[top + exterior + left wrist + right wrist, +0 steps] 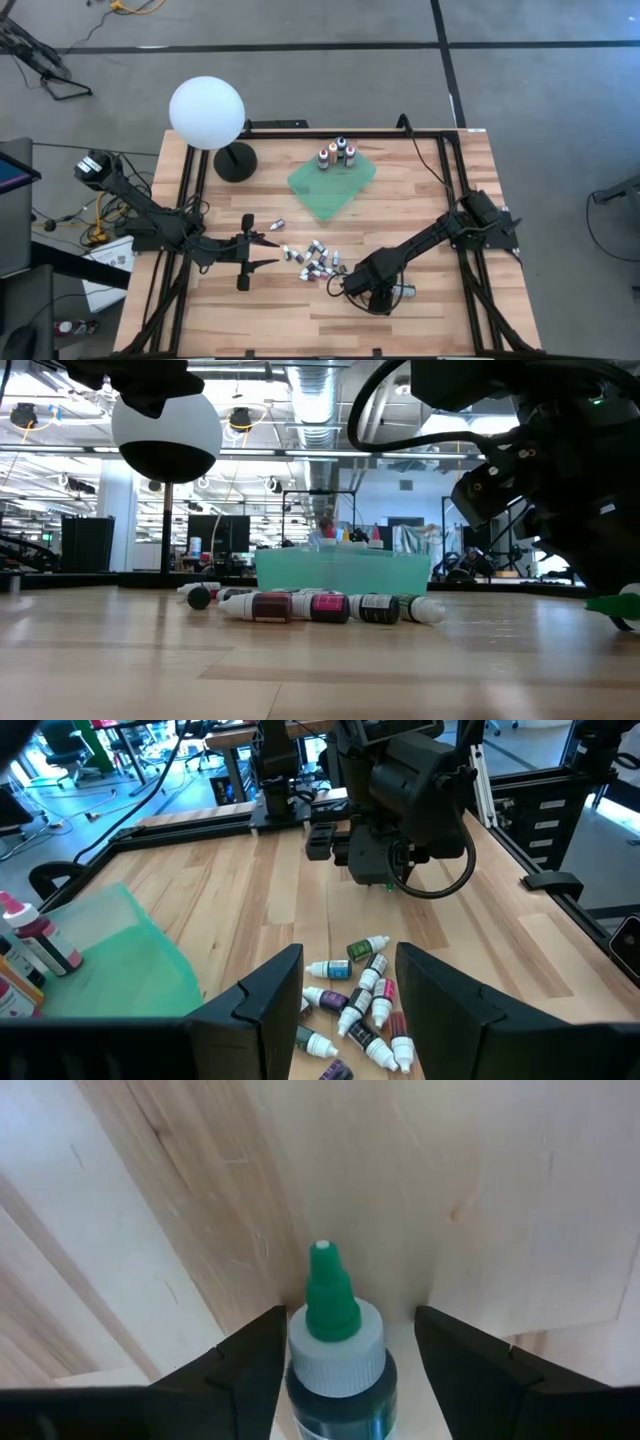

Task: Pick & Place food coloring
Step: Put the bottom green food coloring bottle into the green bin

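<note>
A green-capped dropper bottle [335, 1348] sits between the two fingers of the right end effector [345, 1355], its pointed tip facing away from the wrist; the fingers stand spread on either side of it, and whether they press its sides or only flank it I cannot tell. That right end effector [352, 290] is low over the wooden surface [430, 320] near its front edge, just beside a loose cluster of bottles [318, 261] lying on their sides, white caps and dark, red and green labels mixed together. From table height the same cluster [320, 605] shows as a row of toppled bottles in front of the green plastic bin [340, 570]. Farther back, that green bin [333, 183] carries a small group of upright bottles [337, 154] near its far corner. The left end effector [262, 250] is on the other side of the cluster, its fingers apart and holding nothing, pointing at the pile. A white globe lamp [207, 113] on a black base stands at the back left.
</note>
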`<state>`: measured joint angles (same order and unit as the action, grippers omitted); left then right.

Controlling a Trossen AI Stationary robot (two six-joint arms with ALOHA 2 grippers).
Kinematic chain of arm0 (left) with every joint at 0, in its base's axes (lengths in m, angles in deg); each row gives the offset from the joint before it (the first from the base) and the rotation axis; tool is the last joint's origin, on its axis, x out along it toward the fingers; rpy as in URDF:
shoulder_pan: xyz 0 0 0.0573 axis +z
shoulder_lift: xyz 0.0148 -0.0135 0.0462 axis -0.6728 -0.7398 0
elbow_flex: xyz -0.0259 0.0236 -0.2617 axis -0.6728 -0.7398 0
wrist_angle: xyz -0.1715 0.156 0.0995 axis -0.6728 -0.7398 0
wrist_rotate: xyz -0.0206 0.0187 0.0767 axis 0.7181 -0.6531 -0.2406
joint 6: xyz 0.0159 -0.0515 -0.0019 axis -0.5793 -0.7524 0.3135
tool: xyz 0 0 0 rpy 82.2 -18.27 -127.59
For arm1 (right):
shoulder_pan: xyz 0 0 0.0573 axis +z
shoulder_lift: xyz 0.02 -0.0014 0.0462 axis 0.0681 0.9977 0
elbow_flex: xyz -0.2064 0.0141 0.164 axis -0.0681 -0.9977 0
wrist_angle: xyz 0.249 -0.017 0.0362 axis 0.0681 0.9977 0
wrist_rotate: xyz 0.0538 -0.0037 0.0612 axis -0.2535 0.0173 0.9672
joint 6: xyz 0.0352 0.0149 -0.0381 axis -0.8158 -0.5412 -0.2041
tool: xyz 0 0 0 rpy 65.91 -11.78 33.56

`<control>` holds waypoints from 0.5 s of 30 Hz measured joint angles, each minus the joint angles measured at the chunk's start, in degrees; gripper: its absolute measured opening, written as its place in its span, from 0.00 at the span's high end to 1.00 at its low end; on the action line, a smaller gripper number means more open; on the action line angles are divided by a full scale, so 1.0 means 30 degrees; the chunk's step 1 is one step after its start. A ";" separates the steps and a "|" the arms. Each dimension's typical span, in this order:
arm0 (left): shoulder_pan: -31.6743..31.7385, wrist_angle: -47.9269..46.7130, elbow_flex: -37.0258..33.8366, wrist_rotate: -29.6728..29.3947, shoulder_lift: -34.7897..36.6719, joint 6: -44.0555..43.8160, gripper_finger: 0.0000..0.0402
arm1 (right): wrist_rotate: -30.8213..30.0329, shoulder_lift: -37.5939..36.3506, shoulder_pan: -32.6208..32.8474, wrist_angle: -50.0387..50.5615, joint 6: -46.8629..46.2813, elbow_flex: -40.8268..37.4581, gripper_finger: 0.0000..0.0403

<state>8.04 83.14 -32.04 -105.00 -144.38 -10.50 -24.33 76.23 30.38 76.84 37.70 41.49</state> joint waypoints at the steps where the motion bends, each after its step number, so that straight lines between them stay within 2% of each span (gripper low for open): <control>1: 0.0003 0.0000 0.0000 0.0000 0.0000 -0.0005 0.61 | -0.0037 0.0000 0.0000 0.0015 0.0045 0.0000 0.49; 15: -0.0003 -0.0007 0.0000 0.0000 0.0000 -0.0100 0.61 | -0.0170 0.0000 0.0000 0.0045 0.1040 0.0000 0.64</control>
<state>8.03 83.12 -32.04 -105.00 -144.38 -10.80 -24.84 76.23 30.38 76.97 40.82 41.49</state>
